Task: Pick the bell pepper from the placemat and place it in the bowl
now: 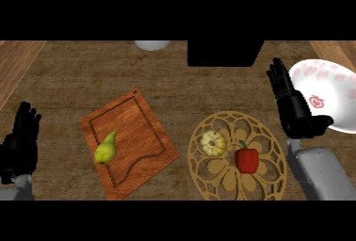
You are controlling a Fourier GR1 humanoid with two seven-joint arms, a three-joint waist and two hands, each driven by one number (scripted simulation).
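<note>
The pepper (246, 159) — red, with a green stem — stood on the round, pale cut-out placemat (238, 188) near the table's (173, 84) front edge, right of centre. Just left of it on the same mat lay a yellowish, ridged squash (213, 143), close to the pepper but apart from it. Nothing held the pepper.

The right robot hand (292, 106) was up beside the bowl (332, 84), fingers straight and pointing away, thumb stretched toward the bowl's rim; it held nothing and sat well above and to the right of the pepper. The bowl — white with pink marks — lay at the right edge, partly cut off by the view.

The left robot hand (20, 141) rested at the left edge, fingers straight and up, empty.

Between it and the placemat lay a wooden board (139, 122), turned at an angle, with a green pear (106, 149) on it.
</note>
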